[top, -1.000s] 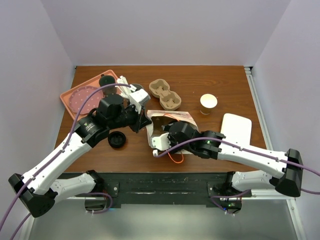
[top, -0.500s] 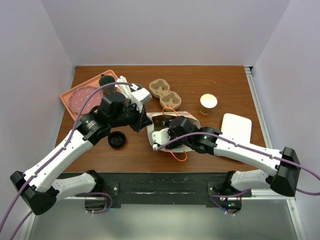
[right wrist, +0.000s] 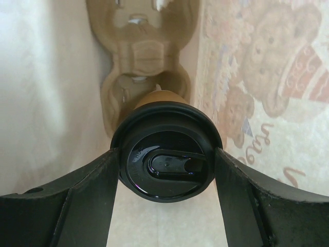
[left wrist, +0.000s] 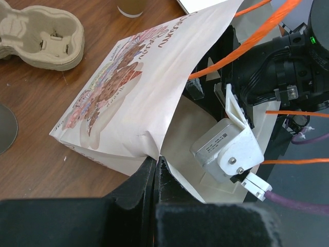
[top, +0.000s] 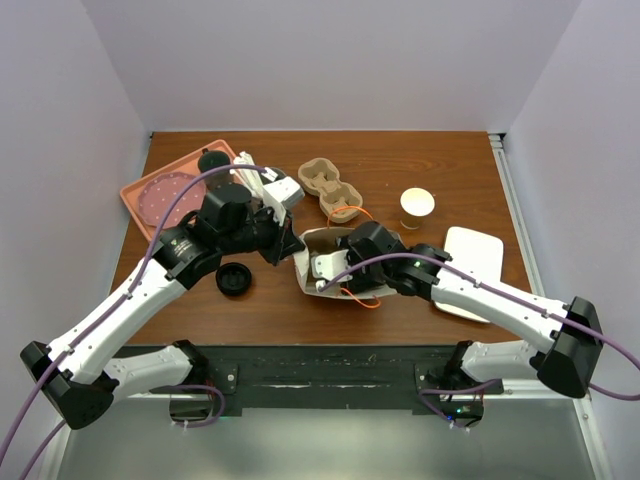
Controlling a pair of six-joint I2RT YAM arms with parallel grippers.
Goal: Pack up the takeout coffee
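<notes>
On the worktop (top: 450, 165), the paper bag (left wrist: 123, 98), its edge clenched by the left fingers (left wrist: 140, 188), has shifted slightly with the right arm (top: 480, 292) moving inside it, so the right fingers (right wrist: 82, 200), grasping the lidded takeout coffee (right wrist: 165, 163), hold it over the carrier (right wrist: 139, 56) inside, probably nearly packed.

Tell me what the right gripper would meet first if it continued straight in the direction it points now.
Most likely the cardboard cup carrier, straight ahead between the paper bag's walls. The right gripper holds the lidded takeout coffee, so the cup would probably touch first. Depth is unclear.
</notes>
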